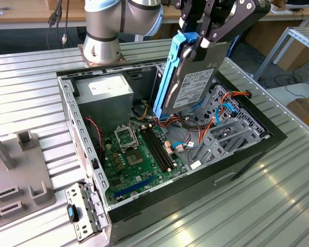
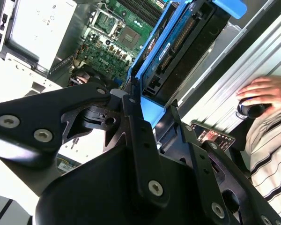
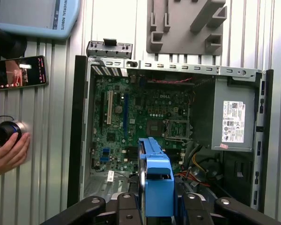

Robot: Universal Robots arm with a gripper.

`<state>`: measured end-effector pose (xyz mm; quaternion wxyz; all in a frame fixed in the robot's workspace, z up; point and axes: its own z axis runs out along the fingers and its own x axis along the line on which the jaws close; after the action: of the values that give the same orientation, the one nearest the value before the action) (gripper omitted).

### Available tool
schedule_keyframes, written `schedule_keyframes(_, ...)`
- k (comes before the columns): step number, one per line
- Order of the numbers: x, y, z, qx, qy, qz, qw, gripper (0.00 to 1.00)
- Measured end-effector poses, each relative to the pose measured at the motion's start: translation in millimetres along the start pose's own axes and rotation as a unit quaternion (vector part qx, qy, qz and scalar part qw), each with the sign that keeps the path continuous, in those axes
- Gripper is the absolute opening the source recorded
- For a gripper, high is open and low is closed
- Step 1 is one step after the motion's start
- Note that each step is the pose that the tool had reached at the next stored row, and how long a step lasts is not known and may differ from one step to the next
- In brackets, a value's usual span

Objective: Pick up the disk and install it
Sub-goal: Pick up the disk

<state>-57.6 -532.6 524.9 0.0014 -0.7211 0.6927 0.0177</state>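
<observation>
Above the counter (image 1: 36,72) and open case (image 1: 247,154), my jaws clamp the disk (image 1: 193,85) upright in the air: picked up, I judge, not yet installed.

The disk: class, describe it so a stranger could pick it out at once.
Find the open computer case on the metal table. Over it, the gripper holds the disk on edge. Unlike the bigger grey power-supply box inside, it sits in a bright blue frame.
</observation>
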Motion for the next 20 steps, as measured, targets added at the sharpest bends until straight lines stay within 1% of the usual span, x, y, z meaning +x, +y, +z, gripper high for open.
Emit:
schedule_keyframes(3, 1.5, -0.1, -0.1, 0.0, 0.0, 0.0, 1.0, 0.36)
schedule_keyframes(4, 3.8, 0.1, -0.1, 0.0, 0.0, 0.0, 1.0, 0.36)
schedule_keyframes(5, 8.6, 0.3, -0.2, 0.0, 0.0, 0.0, 1.0, 0.36)
schedule_keyframes(10, 17.1, 0.7, -0.4, 0.0, 0.0, 0.0, 1.0, 0.36)
schedule_keyframes(11, 18.3, 0.8, -0.4, 0.0, -0.0001, 0.0, 1.0, 0.36)
schedule_keyframes(15, 19.0, 0.7, -0.5, 0.0, 0.0, 0.0, 1.0, 0.36)
schedule_keyframes(16, 21.1, 0.8, -0.5, 0.0, 0.0, 0.0, 1.0, 0.36)
schedule_keyframes(18, 29.2, 1.2, -0.7, 0.0, -0.0001, 0.0, 1.0, 0.36)
schedule_keyframes(20, 30.1, 1.3, -0.5, 0.0, -0.0001, 0.0, 1.0, 0.36)
